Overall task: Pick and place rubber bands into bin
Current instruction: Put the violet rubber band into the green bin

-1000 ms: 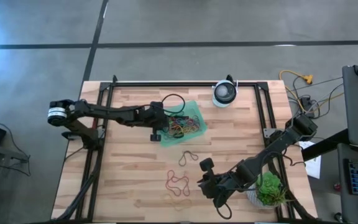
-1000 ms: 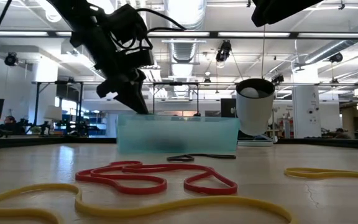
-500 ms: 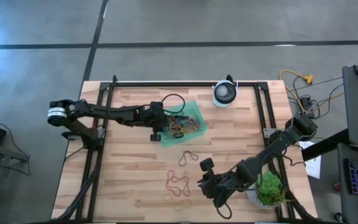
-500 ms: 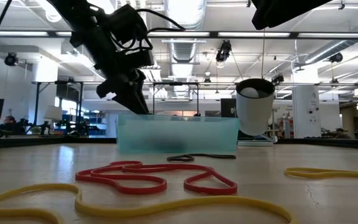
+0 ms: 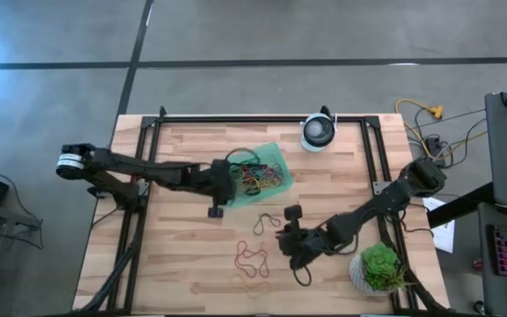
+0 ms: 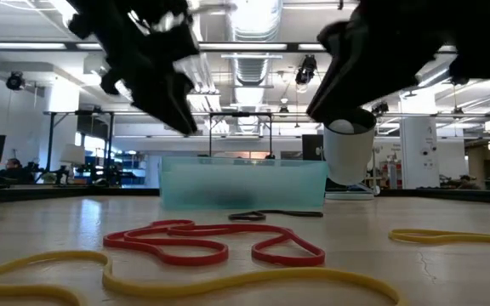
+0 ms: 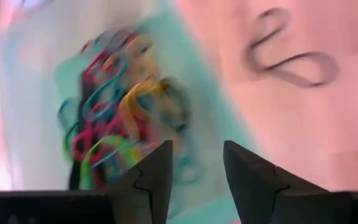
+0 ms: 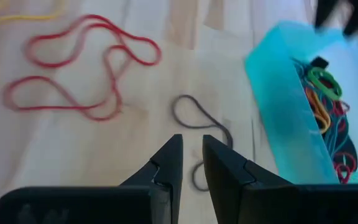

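left jaws (image 7: 194,163) wide, empty | right jaws (image 8: 191,158) narrow, empty | wooden table (image 5: 183,264) | workshop ceiling lights (image 6: 262,47)

Even, bright overhead light falls on the bench (image 5: 192,264); shadows are soft. In the low view, ceiling strip lights (image 6: 253,47) glare and both arms are dark, smeared silhouettes. The left wrist view is heavily motion-blurred; the right wrist view is slightly soft.

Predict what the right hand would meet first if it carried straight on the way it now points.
Most likely the black rubber band on the table: it lies directly ahead of the right hand, whose fingers stand slightly apart and hold nothing. How near it is cannot be told.
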You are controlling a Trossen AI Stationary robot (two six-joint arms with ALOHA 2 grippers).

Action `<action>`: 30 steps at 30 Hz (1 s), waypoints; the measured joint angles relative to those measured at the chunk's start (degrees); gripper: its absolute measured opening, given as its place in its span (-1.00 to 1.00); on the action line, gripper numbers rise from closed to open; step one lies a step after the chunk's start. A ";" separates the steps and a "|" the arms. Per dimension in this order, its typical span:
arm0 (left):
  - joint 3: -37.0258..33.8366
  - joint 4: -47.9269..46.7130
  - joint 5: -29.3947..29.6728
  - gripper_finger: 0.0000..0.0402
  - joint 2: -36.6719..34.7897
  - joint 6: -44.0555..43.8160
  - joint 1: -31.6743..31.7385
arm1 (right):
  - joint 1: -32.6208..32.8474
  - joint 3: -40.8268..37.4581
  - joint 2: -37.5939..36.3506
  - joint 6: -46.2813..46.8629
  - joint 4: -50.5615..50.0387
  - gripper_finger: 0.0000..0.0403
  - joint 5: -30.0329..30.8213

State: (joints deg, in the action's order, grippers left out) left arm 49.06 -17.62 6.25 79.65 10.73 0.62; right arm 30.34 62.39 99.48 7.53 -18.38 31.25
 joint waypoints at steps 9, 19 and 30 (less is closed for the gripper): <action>-0.36 0.39 6.70 -0.38 -6.52 -3.08 -16.63 | -7.14 -5.25 0.00 7.90 2.68 -0.64 -3.11; -0.68 1.15 8.01 -0.38 -11.16 -5.89 -30.55 | -12.17 -11.32 0.00 8.94 12.06 -0.23 -14.21; -0.68 3.23 9.21 -0.38 -11.36 -4.14 -34.00 | -13.03 -15.94 0.02 10.44 17.78 0.03 -14.86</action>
State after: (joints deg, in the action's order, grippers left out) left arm 48.38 -14.39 15.46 68.29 6.59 -33.39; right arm 17.31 46.46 99.50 17.97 -0.61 16.39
